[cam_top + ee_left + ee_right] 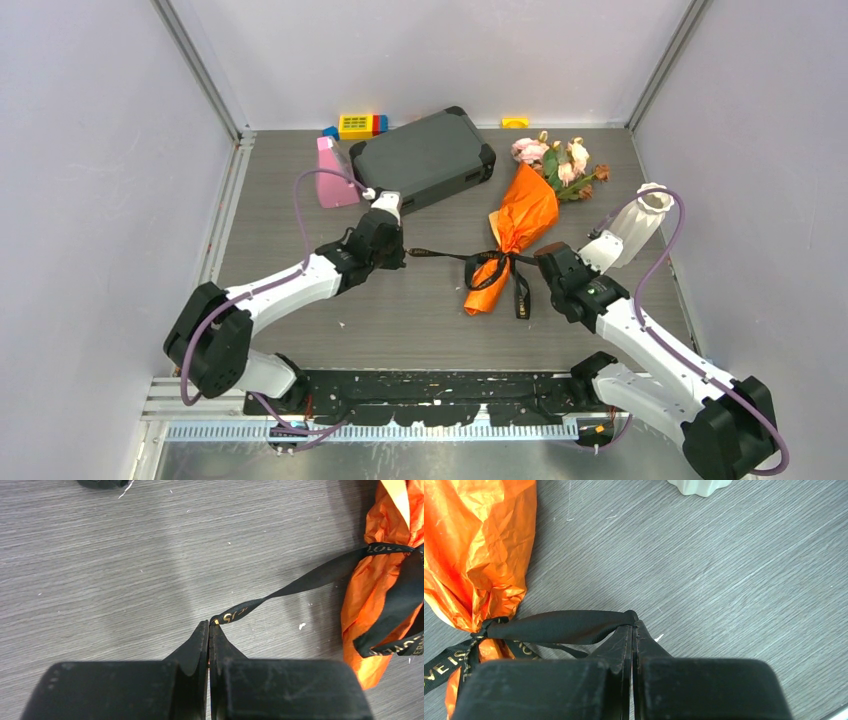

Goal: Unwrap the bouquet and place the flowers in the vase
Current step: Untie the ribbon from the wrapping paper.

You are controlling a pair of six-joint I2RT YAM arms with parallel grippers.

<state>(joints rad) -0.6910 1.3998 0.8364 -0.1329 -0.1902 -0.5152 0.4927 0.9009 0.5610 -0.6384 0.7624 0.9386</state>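
Ribbon (320,575), limp and probably slippery, sat clamped at a tail in the closed left gripper (209,625) and at a loop in the closed right gripper (632,622), the light, easily crushed bouquet (525,210) lying on the table (300,200) between them.

bouquet (525,215) on table (420,310), vase (638,228) right, case (425,158) behind left

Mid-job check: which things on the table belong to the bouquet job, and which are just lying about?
Job: bouquet in orange paper; its black ribbon, taut; flowers; white vase; left gripper, shut on a ribbon end; right gripper, shut on a ribbon loop.
Lying about: grey case; pink wedge; coloured blocks; small yellow piece.
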